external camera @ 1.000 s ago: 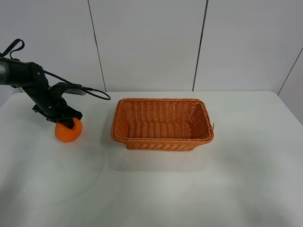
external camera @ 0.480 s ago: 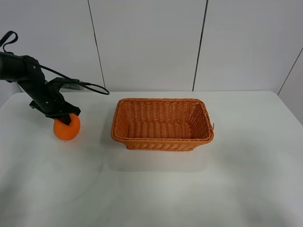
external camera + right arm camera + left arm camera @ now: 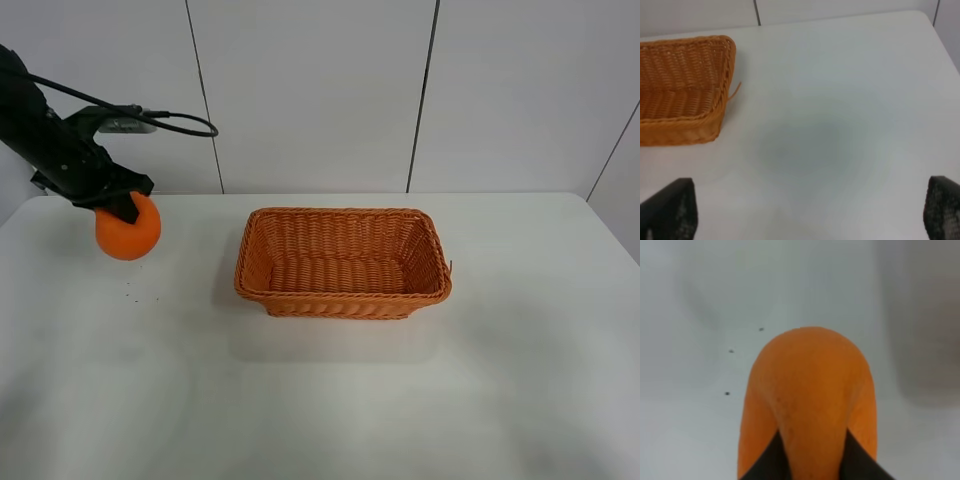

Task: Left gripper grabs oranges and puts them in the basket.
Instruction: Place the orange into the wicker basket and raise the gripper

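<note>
My left gripper [image 3: 118, 205] is shut on the orange [image 3: 128, 228] and holds it in the air above the table's far left, well left of the basket [image 3: 343, 262]. In the left wrist view the orange [image 3: 810, 395] fills the middle, with the black fingers [image 3: 770, 460] clamped on its sides. The wicker basket stands empty on the table's middle; its corner also shows in the right wrist view [image 3: 685, 90]. My right gripper [image 3: 805, 210] hangs over bare table to the right of the basket, with its fingertips [image 3: 670, 207] wide apart.
The white table [image 3: 330, 400] has a few small dark specks [image 3: 130, 290] under the lifted orange. A white panelled wall [image 3: 320, 90] stands behind. A black cable [image 3: 170, 120] loops from the left arm.
My left gripper has lifted the orange off the table and carried it up and slightly left. The basket has not moved.
</note>
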You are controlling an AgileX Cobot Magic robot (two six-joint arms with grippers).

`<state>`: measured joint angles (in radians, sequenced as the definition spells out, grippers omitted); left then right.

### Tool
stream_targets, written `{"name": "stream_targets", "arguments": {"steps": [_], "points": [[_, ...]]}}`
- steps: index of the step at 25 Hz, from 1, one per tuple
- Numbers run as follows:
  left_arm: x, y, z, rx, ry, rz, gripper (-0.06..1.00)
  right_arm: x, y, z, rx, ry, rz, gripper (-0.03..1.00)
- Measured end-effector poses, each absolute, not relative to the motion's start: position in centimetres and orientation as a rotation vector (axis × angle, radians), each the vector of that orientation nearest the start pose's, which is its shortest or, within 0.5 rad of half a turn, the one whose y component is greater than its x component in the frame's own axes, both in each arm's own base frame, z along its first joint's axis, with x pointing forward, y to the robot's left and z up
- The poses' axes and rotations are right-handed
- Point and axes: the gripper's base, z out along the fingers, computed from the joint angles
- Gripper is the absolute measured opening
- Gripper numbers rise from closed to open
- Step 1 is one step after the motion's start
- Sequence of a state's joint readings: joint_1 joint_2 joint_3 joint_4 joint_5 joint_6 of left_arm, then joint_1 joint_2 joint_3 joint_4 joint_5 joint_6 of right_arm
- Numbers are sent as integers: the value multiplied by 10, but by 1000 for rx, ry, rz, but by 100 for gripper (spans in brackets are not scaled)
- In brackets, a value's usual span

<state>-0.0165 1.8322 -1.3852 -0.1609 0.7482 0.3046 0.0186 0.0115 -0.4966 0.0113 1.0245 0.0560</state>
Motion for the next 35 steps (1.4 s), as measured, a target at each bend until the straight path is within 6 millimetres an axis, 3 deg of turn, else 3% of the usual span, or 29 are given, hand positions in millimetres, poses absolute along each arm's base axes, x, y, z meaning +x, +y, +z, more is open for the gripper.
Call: {"name": "stream_targets", "arguments": {"steps": [4, 13, 16, 25, 35], "points": [[386, -35, 253, 381, 2629, -156, 20, -1, 1, 279, 38, 2023, 61, 69], [385, -135, 294, 680, 2428, -246, 20, -1, 1, 279, 38, 2023, 61, 69], [393, -165, 297, 726, 2396, -288, 20, -1, 1, 279, 38, 2023, 61, 69], [424, -230, 247, 866, 2461, -339, 20, -1, 1, 279, 38, 2023, 61, 69], [418, -283, 186, 1005, 2503, -357, 20, -1, 1, 279, 38, 2023, 61, 69]]}}
